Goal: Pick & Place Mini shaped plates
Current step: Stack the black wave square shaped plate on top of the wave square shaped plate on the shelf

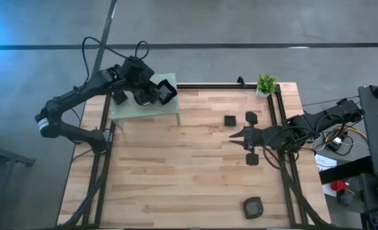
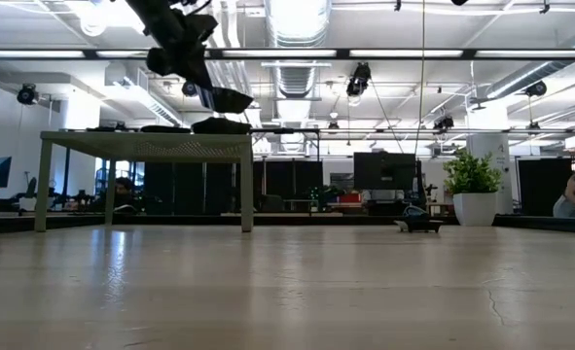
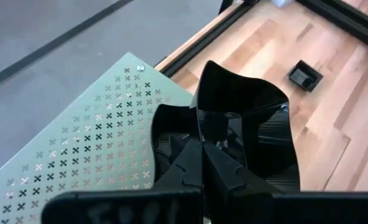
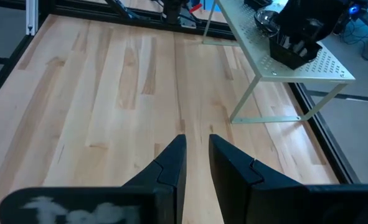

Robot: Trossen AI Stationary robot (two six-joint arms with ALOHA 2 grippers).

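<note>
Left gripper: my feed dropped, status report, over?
Left gripper shut on angular black plate, above green perforated platform. Right gripper empty, over table. Nothing blocking.

- The dark six-joint left arm reaches from the counter's left edge toward the far left corner, elbow bent and forearm angled inward.
- The left gripper is raised well above the counter; its two dark fingers are pressed together, clamping the wall of a small black angular dish.
- The dark right arm extends in from the counter's right edge, held well above it and angled downward at the gripper.
- The right gripper points toward the counter's middle, its dark fingers parted by a narrow gap, gripping nothing.
</note>
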